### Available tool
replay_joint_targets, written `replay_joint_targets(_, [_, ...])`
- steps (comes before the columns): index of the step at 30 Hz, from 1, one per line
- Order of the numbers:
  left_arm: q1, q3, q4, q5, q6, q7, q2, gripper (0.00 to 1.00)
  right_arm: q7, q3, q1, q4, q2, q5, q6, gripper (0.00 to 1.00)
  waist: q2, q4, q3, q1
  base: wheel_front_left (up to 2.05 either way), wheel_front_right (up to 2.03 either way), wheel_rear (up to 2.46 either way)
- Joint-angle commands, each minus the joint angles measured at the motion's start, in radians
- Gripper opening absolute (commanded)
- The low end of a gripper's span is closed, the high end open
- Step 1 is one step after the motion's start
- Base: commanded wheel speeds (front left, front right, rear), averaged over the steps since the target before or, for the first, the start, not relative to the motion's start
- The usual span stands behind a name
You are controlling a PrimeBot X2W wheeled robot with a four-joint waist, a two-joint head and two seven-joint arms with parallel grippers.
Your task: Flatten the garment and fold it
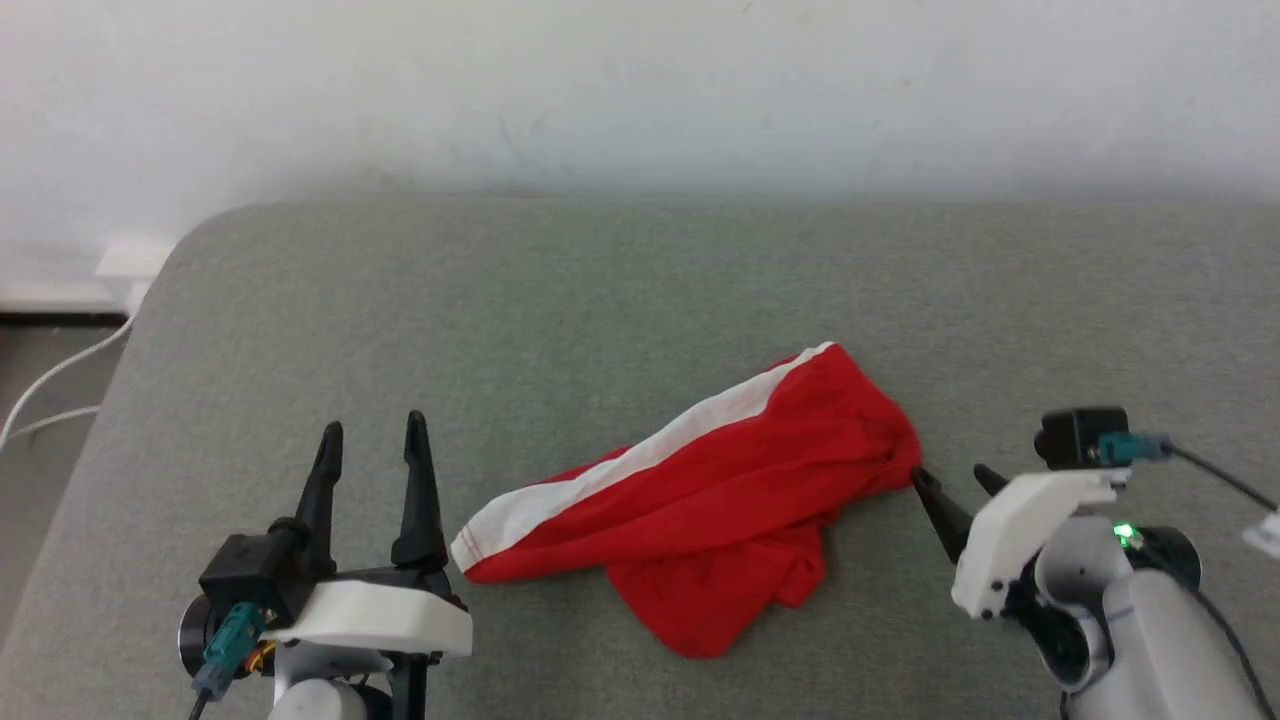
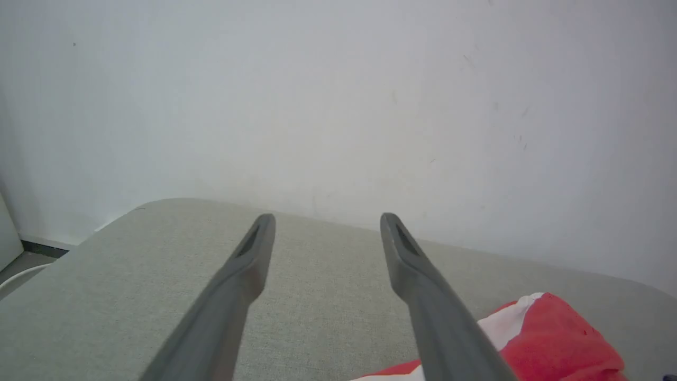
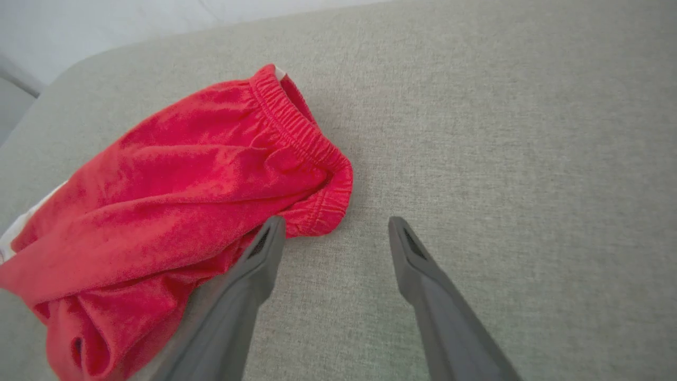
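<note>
Right wrist view: bright red thin-fabric shorts (image 3: pixel 185 174), likely limp and light, lie at 10 o'clock of your spread right gripper (image 3: pixel 336 225); pinch the elastic waistband (image 3: pixel 296 127).

I see a grey-green padded surface (image 1: pixel 600 300) across the lower two thirds of the head view, its rounded corner at the upper left. A plain white wall (image 1: pixel 640 90) with faint scuffs runs along the top. At the far left edge, a white cable (image 1: pixel 62 366) loops over the grey floor (image 1: pixel 28 480), below a white box (image 1: pixel 130 262) and a dark baseboard (image 1: pixel 50 318).
</note>
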Motion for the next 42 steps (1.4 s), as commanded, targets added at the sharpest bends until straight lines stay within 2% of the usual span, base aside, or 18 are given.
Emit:
replay_joint_targets(1, [0.01, 0.011, -0.01, 0.018, -0.012, -0.004, -0.013, 1.0, 0.028, 0.012, -0.056, 0.043, -0.014, 0.013, 0.0, 1.0, -0.0001, 0.055, 0.04, 0.0, 0.0, 0.0, 0.0])
replay_joint_targets(7, [-0.005, 0.031, -0.025, 0.058, -0.055, -0.005, -0.058, 1.0, 0.106, -0.007, -0.216, 0.246, -0.057, 0.016, 0.0, 1.0, -0.0001, 0.124, 0.076, 0.0, 0.0, 0.0, 0.0])
replay_joint_targets(12, [-0.017, 0.042, -0.008, 0.071, -0.083, -0.005, -0.08, 1.0, 0.187, -0.033, -0.28, 0.422, -0.063, 0.012, 0.0, 1.0, -0.0001, 0.155, 0.091, 0.0, 0.0, 0.0, 0.0])
replay_joint_targets(13, [-0.019, 0.044, -0.004, 0.074, -0.088, -0.005, -0.082, 1.0, 0.211, -0.032, -0.283, 0.452, -0.065, 0.009, 0.0, 0.74, -0.0001, 0.158, 0.091, 0.0, 0.0, 0.0, 0.0])
replay_joint_targets(14, [-0.019, 0.047, -0.001, 0.076, -0.091, -0.005, -0.085, 1.0, 0.226, -0.032, -0.286, 0.474, -0.062, 0.013, 0.0, 0.35, -0.0001, 0.16, 0.09, 0.0, 0.0, 0.0, 0.0])
replay_joint_targets(15, [-0.019, 0.051, 0.001, 0.077, -0.094, -0.005, -0.087, 1.0, 0.239, -0.032, -0.286, 0.49, -0.057, 0.023, 0.0, 0.0, -0.0001, 0.16, 0.09, 0.0, 0.0, 0.0, 0.0])
replay_joint_targets(17, [-0.015, 0.059, 0.005, 0.079, -0.096, -0.005, -0.09, 1.0, 0.25, -0.017, -0.283, 0.502, -0.053, 0.035, 0.0, 0.0, -0.0001, 0.155, 0.086, 0.0, 0.0, 0.0, 0.0])
replay_joint_targets(21, [-0.008, 0.07, 0.014, 0.086, -0.103, -0.005, -0.094, 1.0, 0.195, 0.003, -0.272, 0.45, -0.063, 0.078, 0.0, 0.0, -0.0001, 0.129, 0.07, 0.0, 0.0, 0.0, 0.0])
replay_joint_targets(25, [0.001, 0.082, 0.021, 0.094, -0.11, -0.005, -0.095, 1.0, 0.134, 0.013, -0.212, 0.325, -0.094, 0.122, 0.0, 0.0, -0.0001, 0.097, 0.043, 0.0, 0.0, 0.0, 0.0])
replay_joint_targets(29, [0.016, 0.096, 0.026, 0.102, -0.117, -0.005, -0.096, 1.0, 0.119, -0.007, -0.074, 0.159, -0.123, 0.135, 0.0, 0.0, -0.0001, 0.059, 0.025, 0.0, 0.0, 0.0, 0.0])
replay_joint_targets(32, [0.029, 0.103, 0.029, 0.105, -0.116, -0.005, -0.096, 1.0, 0.122, -0.053, 0.05, 0.039, -0.119, 0.119, 0.0, 0.0, -0.0001, 0.029, 0.021, 0.0, 0.0, 0.0, 0.0])
replay_joint_targets(37, [0.031, 0.104, 0.043, 0.109, -0.12, -0.005, -0.097, 1.0, 0.137, -0.118, 0.204, -0.084, -0.056, 0.065, 0.0, 0.0, -0.0001, 0.005, 0.02, 0.0, 0.0, 0.0, 0.0])
replay_joint_targets(39, [0.029, 0.105, 0.05, 0.112, -0.12, -0.005, -0.097, 1.0, 0.134, -0.138, 0.244, -0.112, -0.03, 0.039, 0.0, 0.49, -0.0001, 0.003, 0.021, 0.0, 0.0, 0.0, 0.0])
replay_joint_targets(40, [0.029, 0.107, 0.054, 0.113, -0.12, -0.005, -0.097, 1.0, 0.13, -0.143, 0.259, -0.124, -0.018, 0.03, 0.0, 1.0, -0.0001, 0.002, 0.02, 0.0, 0.0, 0.0, 0.0])
replay_joint_targets(42, [0.03, 0.112, 0.059, 0.114, -0.118, -0.005, -0.097, 1.0, 0.093, -0.152, 0.277, -0.156, -0.002, 0.015, 0.0, 1.0, -0.0001, -0.003, 0.021, 0.0, 0.0, 0.0, 0.0])
